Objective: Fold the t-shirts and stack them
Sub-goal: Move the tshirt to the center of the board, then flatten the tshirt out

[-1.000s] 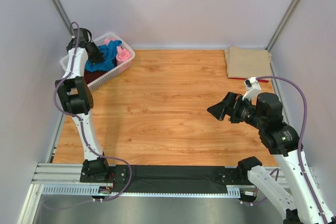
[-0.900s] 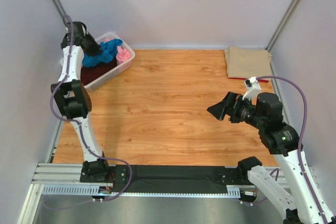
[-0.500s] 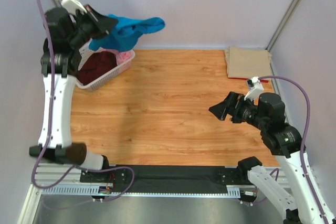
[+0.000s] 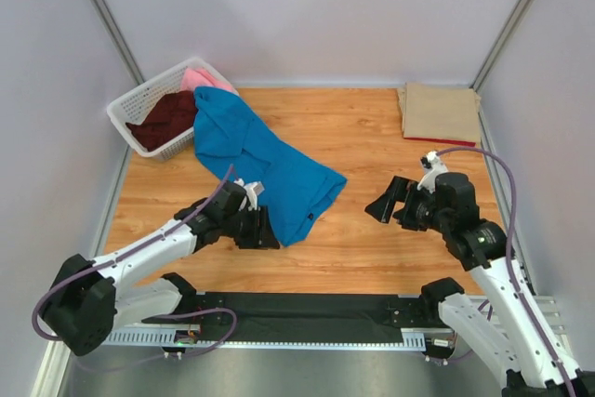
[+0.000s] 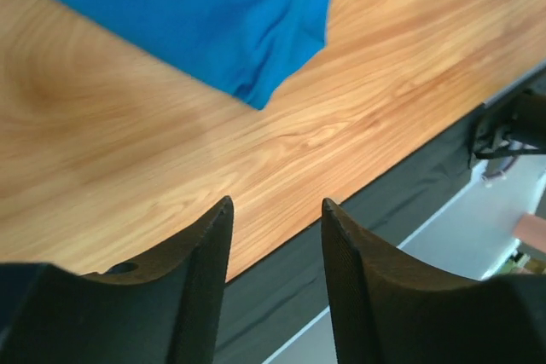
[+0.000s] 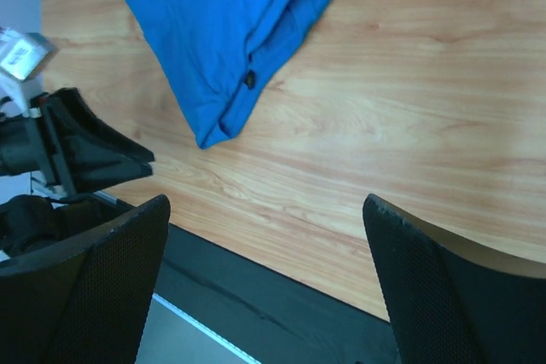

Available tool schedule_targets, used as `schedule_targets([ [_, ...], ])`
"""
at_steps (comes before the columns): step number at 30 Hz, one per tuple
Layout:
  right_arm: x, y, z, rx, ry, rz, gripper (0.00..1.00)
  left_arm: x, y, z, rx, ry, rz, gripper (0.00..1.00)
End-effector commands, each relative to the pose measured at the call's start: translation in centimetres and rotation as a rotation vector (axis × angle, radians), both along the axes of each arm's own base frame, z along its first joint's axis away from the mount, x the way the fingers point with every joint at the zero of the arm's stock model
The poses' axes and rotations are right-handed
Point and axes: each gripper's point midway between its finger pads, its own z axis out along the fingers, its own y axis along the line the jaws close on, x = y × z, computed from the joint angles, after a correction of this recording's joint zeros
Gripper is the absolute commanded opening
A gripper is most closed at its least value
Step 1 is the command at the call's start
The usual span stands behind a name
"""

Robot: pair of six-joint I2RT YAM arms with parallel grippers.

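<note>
Sitting in the far left corner of the wood-grain table, a white plastic lattice basket holds a crumpled dark maroon t-shirt. A pink t-shirt is bunched at the basket's far right corner.

The bright blue t-shirt lies mostly outside the basket. Its upper end touches the basket's right rim, and from there it runs diagonally toward the middle of the table as a long, rumpled band. It broadens into a soft lower end where the cloth is doubled over in loose folds.

The left gripper lies low over the wood, just beside the near corner of that shirt. In the left wrist view its two curved matte black fingers stand a narrow gap apart with nothing between them. The blue cloth's pointed corner lies ahead of them, clear of the tips. A black strip borders the table's near edge.

To the right of the shirt, the right gripper hangs above bare wood. Its jaws are spread wide and empty, and the inner pads show a fine mesh-like texture in the right wrist view.

In the far right corner a tan t-shirt lies folded flat into a neat rectangle. A thin edge of a red t-shirt shows beneath its near side.
</note>
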Motion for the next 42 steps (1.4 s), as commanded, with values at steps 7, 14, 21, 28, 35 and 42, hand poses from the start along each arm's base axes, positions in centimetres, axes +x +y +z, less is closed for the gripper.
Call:
schedule_targets([
  [7, 8.7, 2.2, -4.3, -0.027, 0.025, -0.053, 0.86, 6.8, 5.4, 5.9, 0.167, -0.275, 0.319, 0.71],
  [14, 15.4, 4.4, -8.8, -0.128, 0.097, -0.084, 0.77, 12.9, 11.3, 8.1, 0.201, -0.246, 0.563, 0.7],
  [21, 17.8, 8.1, -14.1, -0.116, 0.174, -0.039, 0.75, 14.3, 11.8, 9.9, 0.091, -0.286, 0.606, 0.71],
  [28, 19.4, 10.7, -14.7, -0.124, 0.16, -0.033, 0.27, 12.7, 10.4, 7.5, 0.062, -0.226, 0.497, 0.66],
  [35, 17.4, 7.3, -1.9, -0.223, 0.014, -0.014, 0.0, 11.1, 10.5, 8.8, 0.073, -0.274, 0.444, 0.61],
  [42, 7.9, 8.0, 9.7, 0.033, -0.206, 0.216, 0.0, 11.5, 11.8, 12.8, 0.117, -0.379, 0.472, 0.63],
])
